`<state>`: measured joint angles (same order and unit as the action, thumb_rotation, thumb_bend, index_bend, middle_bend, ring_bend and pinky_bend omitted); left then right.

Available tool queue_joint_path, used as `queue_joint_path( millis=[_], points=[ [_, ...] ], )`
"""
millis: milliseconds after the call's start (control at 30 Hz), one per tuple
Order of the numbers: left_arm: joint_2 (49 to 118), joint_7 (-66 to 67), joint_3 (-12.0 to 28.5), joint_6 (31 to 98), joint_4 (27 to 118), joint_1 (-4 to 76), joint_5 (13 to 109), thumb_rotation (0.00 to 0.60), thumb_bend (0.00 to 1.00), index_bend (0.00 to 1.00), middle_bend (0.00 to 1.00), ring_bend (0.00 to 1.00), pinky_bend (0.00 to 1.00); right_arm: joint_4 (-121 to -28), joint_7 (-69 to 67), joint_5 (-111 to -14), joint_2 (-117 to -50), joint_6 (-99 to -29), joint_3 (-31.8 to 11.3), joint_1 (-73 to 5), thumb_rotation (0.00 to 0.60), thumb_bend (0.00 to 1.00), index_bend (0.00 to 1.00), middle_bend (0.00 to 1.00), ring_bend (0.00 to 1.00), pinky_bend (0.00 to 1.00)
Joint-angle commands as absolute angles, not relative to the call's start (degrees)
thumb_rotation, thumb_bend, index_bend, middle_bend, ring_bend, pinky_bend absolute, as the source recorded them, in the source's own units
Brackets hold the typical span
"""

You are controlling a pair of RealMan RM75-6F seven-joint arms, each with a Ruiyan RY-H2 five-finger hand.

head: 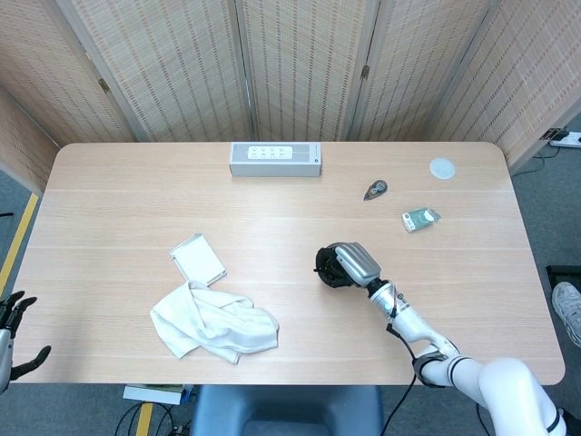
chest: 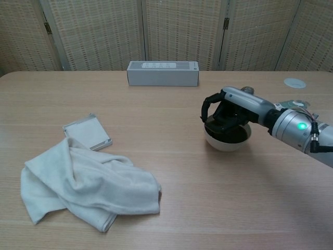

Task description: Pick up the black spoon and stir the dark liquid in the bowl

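Right hand (chest: 229,110), fingers curled downward over a white bowl (chest: 226,140) of dark liquid (chest: 235,133) on the wooden table (head: 118,200). Black spoon is not discernible among the dark fingers, so whether the hand grips it cannot be told. Left hand (head: 13,322), visible only in the head view beyond the table's near-left corner, has fingers spread and holds nothing. Crumpled white cloth (chest: 83,182) lies near-left, touching a small white tray (chest: 86,132); a white rectangular box (chest: 163,73) sits at the far edge.
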<state>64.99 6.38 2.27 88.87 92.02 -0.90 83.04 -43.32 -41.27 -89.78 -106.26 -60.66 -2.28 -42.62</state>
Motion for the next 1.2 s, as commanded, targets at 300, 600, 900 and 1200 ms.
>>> queue_joint_path(
  millis=[300, 600, 900, 1200],
  points=[
    [65.23, 6.30, 2.25, 89.04, 92.16, -0.65, 83.79, 0.600, 0.24, 0.21, 0.15, 0.16, 0.18, -46.00, -39.04, -88.81, -102.98, -62.03, -2.06, -39.82, 0.600, 0.27, 0.63, 0.93, 1.00, 1.00],
    [65.28, 6.18, 2.27, 89.60, 92.37, -0.83, 84.06, 0.600, 0.24, 0.21, 0.14, 0.16, 0.18, -49.63, -35.27, -89.56, -99.66, -65.66, -1.28, -37.12, 0.600, 0.11, 0.15, 0.93, 1.00, 1.00],
    [65.11, 5.87, 2.38, 89.50, 92.54, -0.35, 84.82, 0.600, 0.24, 0.21, 0.14, 0.16, 0.18, -58.86, -28.66, -89.59, -91.40, -72.30, -1.54, -32.76, 0.600, 0.14, 0.13, 0.89, 1.00, 1.00],
    [65.89, 5.63, 2.04, 89.72, 92.78, -0.13, 86.03, 0.600, 0.24, 0.21, 0.14, 0.16, 0.18, -72.64, -8.43, -87.86, -78.02, -80.20, 0.16, -23.79, 0.600, 0.38, 0.44, 0.68, 0.84, 0.89]
  ],
)
